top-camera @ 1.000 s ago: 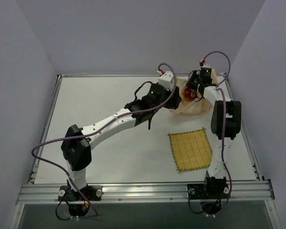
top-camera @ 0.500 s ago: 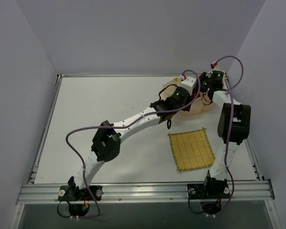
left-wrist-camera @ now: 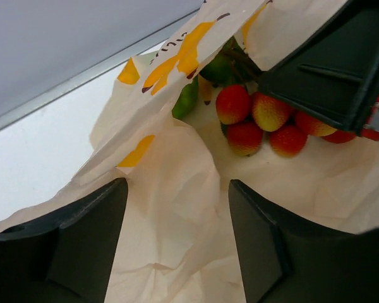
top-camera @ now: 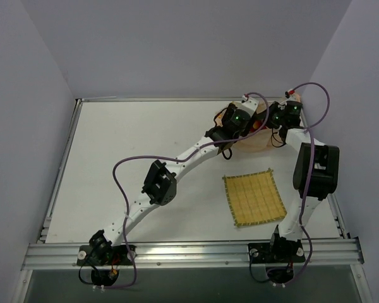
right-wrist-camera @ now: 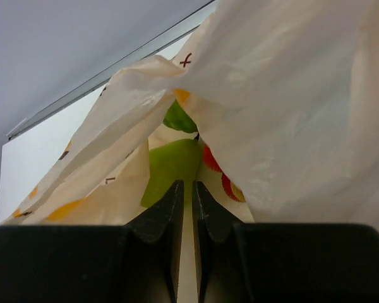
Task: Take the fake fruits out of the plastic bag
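Observation:
The plastic bag (top-camera: 258, 137) lies at the back right of the table, pale peach with yellow prints. In the left wrist view its mouth (left-wrist-camera: 177, 164) gapes, showing the red berry bunch (left-wrist-camera: 259, 123) and a green fruit (left-wrist-camera: 186, 98) inside. My left gripper (left-wrist-camera: 177, 246) is open, its fingers on either side of a fold of bag film; from above it (top-camera: 247, 124) sits at the bag's left side. My right gripper (right-wrist-camera: 184, 208) is shut on a thin sheet of the bag; from above it (top-camera: 271, 121) is at the bag's right. A green fruit (right-wrist-camera: 170, 167) and the red berries (right-wrist-camera: 218, 170) lie beyond its fingertips.
A square yellow woven mat (top-camera: 253, 197) lies on the table in front of the bag. The back wall and the table's raised back edge (top-camera: 177, 100) run close behind the bag. The right wall stands near the right arm.
My left arm has stretched farther to the back right, its gripper still at the bag. My right gripper has shifted a little right with the bag's edge in it.

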